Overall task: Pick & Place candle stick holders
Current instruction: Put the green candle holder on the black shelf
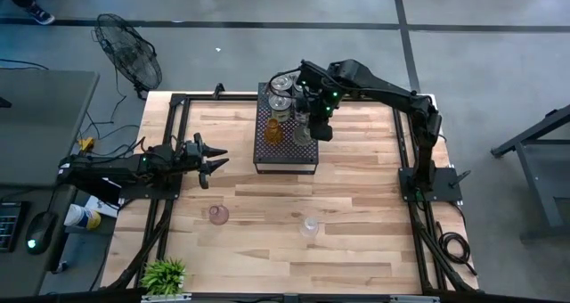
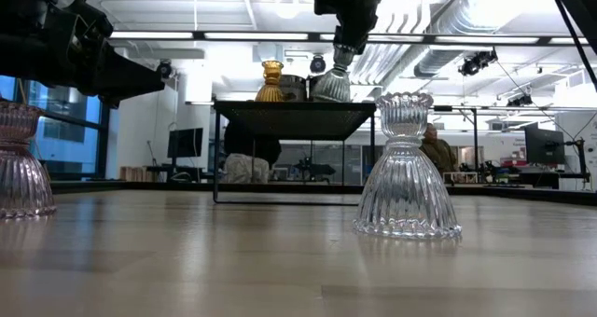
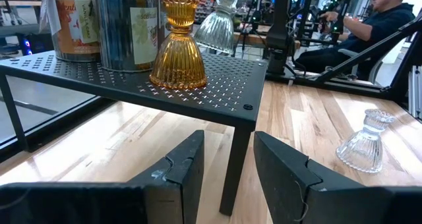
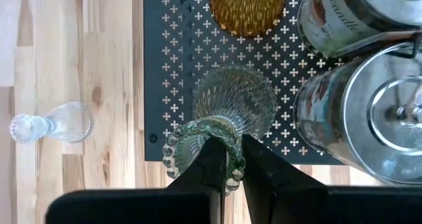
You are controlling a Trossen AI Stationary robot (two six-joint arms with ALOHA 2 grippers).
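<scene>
A black perforated tray (image 1: 287,156) stands on legs at the table's far middle. On it stand an amber holder (image 1: 273,130), also in the left wrist view (image 3: 178,49), and a clear ribbed holder (image 4: 234,102), on which my right gripper (image 4: 237,155) is shut from above. A pinkish holder (image 1: 218,215) and a clear holder (image 1: 309,225) stand on their wide bases on the table nearer the front. They also show in the low view, pinkish (image 2: 19,168) and clear (image 2: 406,172). My left gripper (image 1: 216,157) is open and empty, left of the tray. My right gripper holds the clear ribbed holder by its beaded top rim (image 4: 198,141), at one side of the cup. The fingers come from above, pointing down. The holder is slightly tilted, its wide base (image 2: 331,89) at the tray's surface. Whether it rests there, I cannot tell.
Several metal tins (image 1: 283,83) (image 1: 280,102) stand at the tray's far end, close to the held holder. A small green plant (image 1: 165,274) sits at the near left corner. People sit in the room beyond the table (image 3: 369,26).
</scene>
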